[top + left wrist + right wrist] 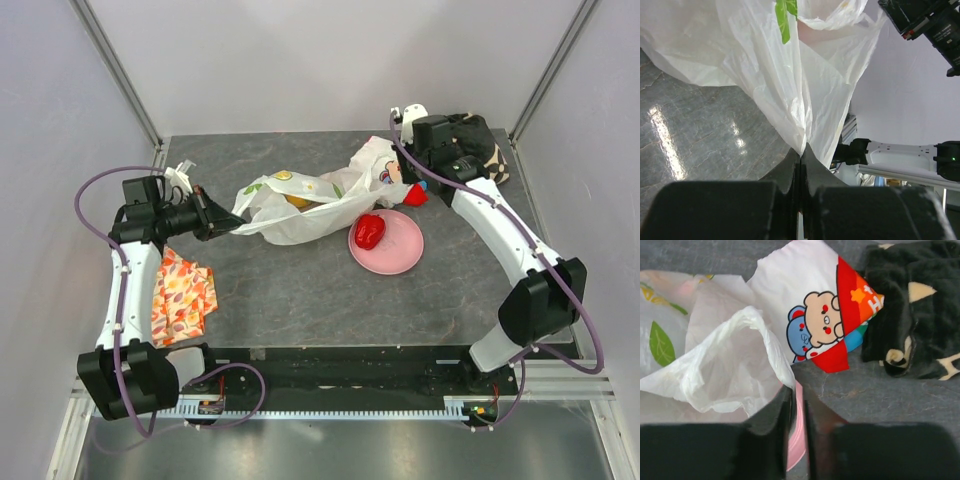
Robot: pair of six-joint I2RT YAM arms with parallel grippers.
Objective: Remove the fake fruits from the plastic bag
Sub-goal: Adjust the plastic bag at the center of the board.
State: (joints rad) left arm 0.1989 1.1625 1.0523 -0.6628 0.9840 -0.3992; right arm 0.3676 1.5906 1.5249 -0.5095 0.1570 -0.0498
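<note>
My left gripper [801, 156] clamps the plastic bag [285, 225], and one red fruit [369, 231] lies outside it.

Seen from overhead, the bag stretches across the upper middle of the frame. My left jaws are closed tight on its left end, with film fanning up from between them. An orange-yellow fruit [297, 201] shows through the bag's mouth. The red fruit sits on the pink plate [402, 252], right of centre and just beside the bag. My right gripper [798, 402] hangs at the bag's right edge, jaws almost together with a thin slit. A fold of bag meets the finger on the frame's left, and I cannot tell whether it is caught. At upper right the bear cloth [810, 305] touches a black cloth [920, 300].
</note>
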